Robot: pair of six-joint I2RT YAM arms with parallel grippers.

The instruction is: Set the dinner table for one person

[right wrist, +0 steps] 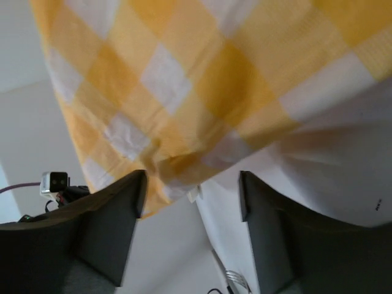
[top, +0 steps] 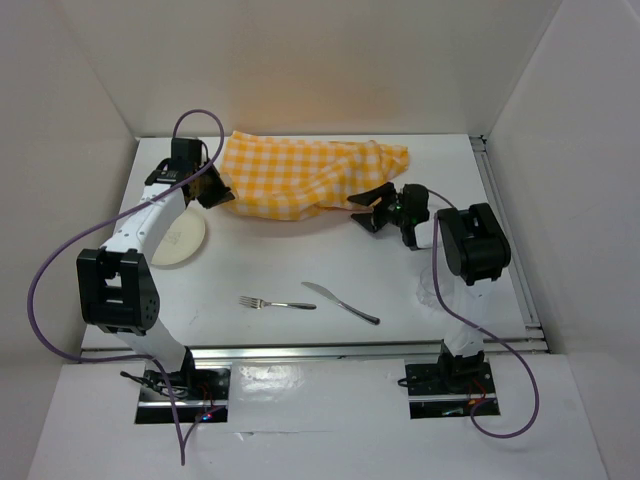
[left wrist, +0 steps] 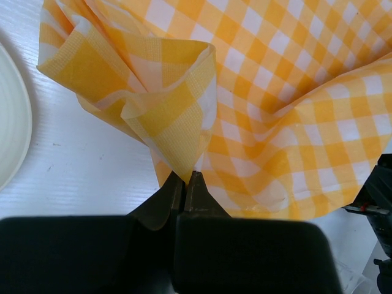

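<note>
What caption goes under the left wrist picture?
Left gripper pinches a fold of the yellow checked cloth beside a plate.

A robotics lab test cell: plain white walls [top: 300, 60] box in a white counter [top: 400, 290], a left arm [top: 150, 215] and a right arm [top: 470, 245] stand bolted at its near edge, and purple cables [top: 30, 295] loop loose. A checked cloth [top: 290, 175], plate [top: 185, 240], fork [top: 275, 303], knife and clear cup are the only household things.

Top view: high, behind the arm bases, looking down over the whole table [top: 400, 290]. Left wrist view: close above the cloth [left wrist: 275, 92] at far left, looking down. Right wrist view: very close, low, facing left. All three share the cloth.
</note>
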